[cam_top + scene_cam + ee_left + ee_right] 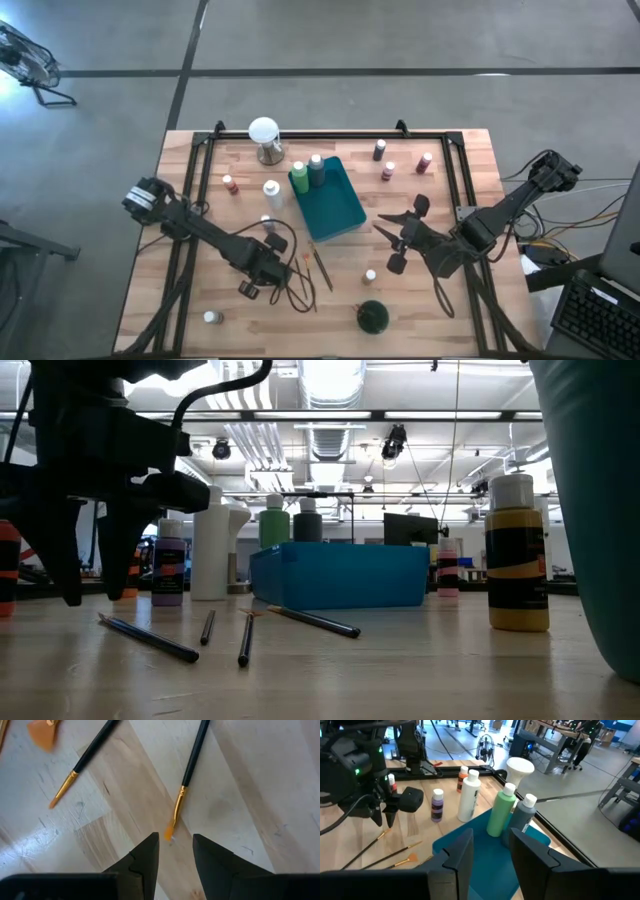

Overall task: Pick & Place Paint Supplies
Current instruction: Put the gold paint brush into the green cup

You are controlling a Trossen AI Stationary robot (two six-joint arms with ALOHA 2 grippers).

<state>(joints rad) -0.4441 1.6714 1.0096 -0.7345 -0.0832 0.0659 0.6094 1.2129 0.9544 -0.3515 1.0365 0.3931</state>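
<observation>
Thin brushes (322,268) scattered flat on the wooden table (470,150) near its front middle, just in front of the teal tray (345,222); orange bristle tips (170,829) and gold ferrules clear in the left wrist view. Light green bottle (299,178) and dark green bottle (316,169) upright in the tray's far end. White bottle (272,192) and purple bottle (437,805) beside the tray, small red and brown bottles (388,170) across the far right. Yellow bottle (517,555) with a dark label, lettering unreadable. Left end effector (175,851) low above one brush tip, fingers slightly apart, empty. Right end effector (489,851) raised to the right of the tray, fingers apart, empty. White funnel-shaped object at the far edge.
</observation>
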